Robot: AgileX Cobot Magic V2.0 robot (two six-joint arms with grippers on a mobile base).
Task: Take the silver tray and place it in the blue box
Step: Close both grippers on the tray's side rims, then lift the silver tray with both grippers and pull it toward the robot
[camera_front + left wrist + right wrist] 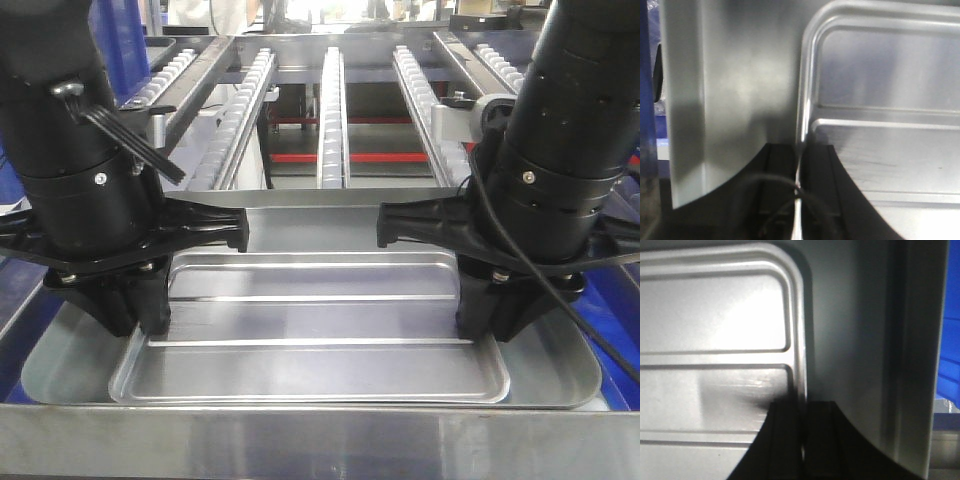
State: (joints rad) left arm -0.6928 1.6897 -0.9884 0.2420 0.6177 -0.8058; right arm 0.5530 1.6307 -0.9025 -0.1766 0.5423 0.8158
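The silver tray (320, 320) lies flat in the middle, its two long ridges running left to right. My left gripper (150, 322) is shut on its left rim; the left wrist view shows the thin rim edge pinched between the black fingers of that gripper (799, 150), with the tray (890, 75) to their right. My right gripper (486, 322) is shut on the right rim, which runs up between the fingers of that gripper (802, 407), with the tray (715, 315) to their left. Blue box (618, 300) plastic shows only at the outer edges, as on the right of the right wrist view, blue box (950, 340).
Under the silver tray sits a wider grey metal tray (60, 360) with rounded corners, seen beside the rim, wider tray (740, 90), wider tray (850, 340). A roller conveyor rack (333, 100) stands behind. A metal ledge (320, 440) runs along the front.
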